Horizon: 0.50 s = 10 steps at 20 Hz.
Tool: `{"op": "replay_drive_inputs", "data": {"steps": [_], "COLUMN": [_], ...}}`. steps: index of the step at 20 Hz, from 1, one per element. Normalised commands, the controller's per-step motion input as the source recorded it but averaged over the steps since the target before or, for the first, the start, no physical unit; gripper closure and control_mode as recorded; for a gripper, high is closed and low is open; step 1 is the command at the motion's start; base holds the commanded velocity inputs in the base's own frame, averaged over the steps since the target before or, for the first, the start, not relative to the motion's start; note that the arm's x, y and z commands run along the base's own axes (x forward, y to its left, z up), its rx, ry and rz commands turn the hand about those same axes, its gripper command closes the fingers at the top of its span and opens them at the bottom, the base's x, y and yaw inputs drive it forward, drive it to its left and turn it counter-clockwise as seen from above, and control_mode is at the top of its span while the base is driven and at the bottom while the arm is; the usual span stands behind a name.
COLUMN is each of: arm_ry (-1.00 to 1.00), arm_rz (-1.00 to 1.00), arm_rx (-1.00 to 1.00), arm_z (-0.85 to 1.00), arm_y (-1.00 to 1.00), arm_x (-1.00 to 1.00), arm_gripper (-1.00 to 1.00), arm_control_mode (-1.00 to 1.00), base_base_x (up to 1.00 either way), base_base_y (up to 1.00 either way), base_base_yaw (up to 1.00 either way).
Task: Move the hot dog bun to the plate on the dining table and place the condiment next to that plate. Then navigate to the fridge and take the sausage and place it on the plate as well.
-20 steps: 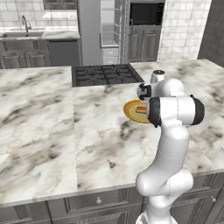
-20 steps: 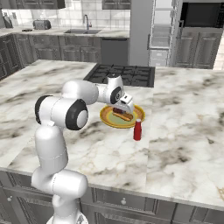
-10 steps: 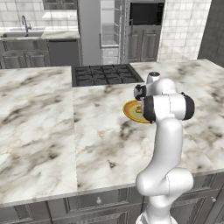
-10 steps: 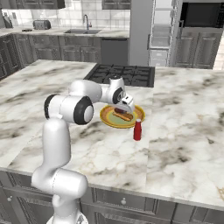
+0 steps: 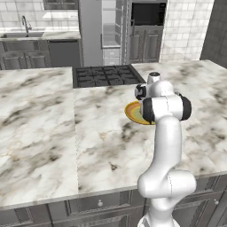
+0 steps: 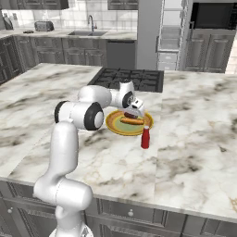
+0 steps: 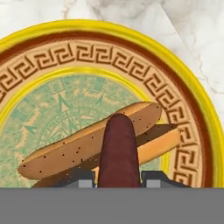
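The reddish-brown sausage (image 7: 119,148) stands between my fingertips, with my gripper (image 7: 120,181) shut on it just above the hot dog bun (image 7: 78,148). The bun lies across the greenish centre of the yellow-gold plate (image 7: 192,87). In the right base view my gripper (image 6: 134,110) hangs over the far side of the plate (image 6: 113,126) on the marble dining table (image 6: 194,139). The bun (image 6: 133,121) lies on the plate there, and the red condiment (image 6: 145,138) stands upright just off the plate's near right rim. In the left base view my arm hides most of the plate (image 5: 131,111).
A black cooktop (image 6: 132,78) is set into the table just behind the plate. The pale grey fridge (image 6: 148,28) with glass shelves stands beyond the table, beside a dark wall oven (image 6: 213,16). A sink counter (image 6: 88,34) runs along the back left.
My arm's elbow has swung in closer to the plate. The hand has shifted slightly over the plate, still holding the sausage. Plate and condiment have not moved, but the bun has turned.
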Motion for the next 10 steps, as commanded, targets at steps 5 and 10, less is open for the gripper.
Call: {"op": "replay_drive_inputs", "data": {"steps": [5, 10], "arm_ry": [-0.04, -0.04], "arm_rz": [0.0, 0.0], "arm_rx": [0.0, 0.0], "arm_z": [-0.33, -0.25], "arm_y": [0.02, 0.21], "arm_x": [-0.32, -0.31], "arm_gripper": [-1.0, -1.0], "arm_control_mode": [-1.0, -1.0], "base_base_x": [0.0, 0.0], "base_base_y": [0.0, 0.0], "base_base_yaw": [0.0, 0.0]}}
